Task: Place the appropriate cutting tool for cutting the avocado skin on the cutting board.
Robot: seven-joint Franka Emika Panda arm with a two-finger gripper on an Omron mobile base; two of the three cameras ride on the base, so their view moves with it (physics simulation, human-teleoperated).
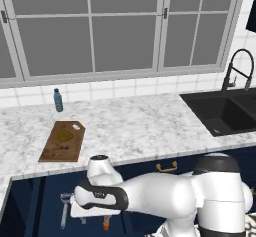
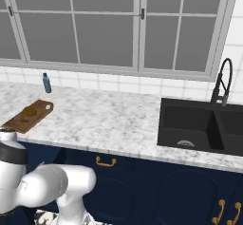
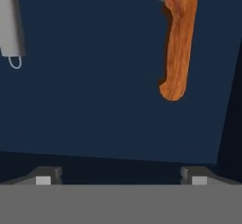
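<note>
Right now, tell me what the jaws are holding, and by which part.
Nothing is held. The jaws stand wide open, and the knife lies ahead of them, its orange handle untouched.

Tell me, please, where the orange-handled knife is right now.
The knife lies in the open dark-blue drawer below the counter, upper right in the hand view, with the silver utensil at far left; the open gripper hovers short of it.

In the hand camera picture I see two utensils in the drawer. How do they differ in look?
The knife has a bright orange wooden-looking handle with a curved end; the grey utensil has a plain straight handle with a small loop. The knife's handle lies whole in view; the grey utensil is cut by the picture's edge. Both lie on the same dark blue surface.
</note>
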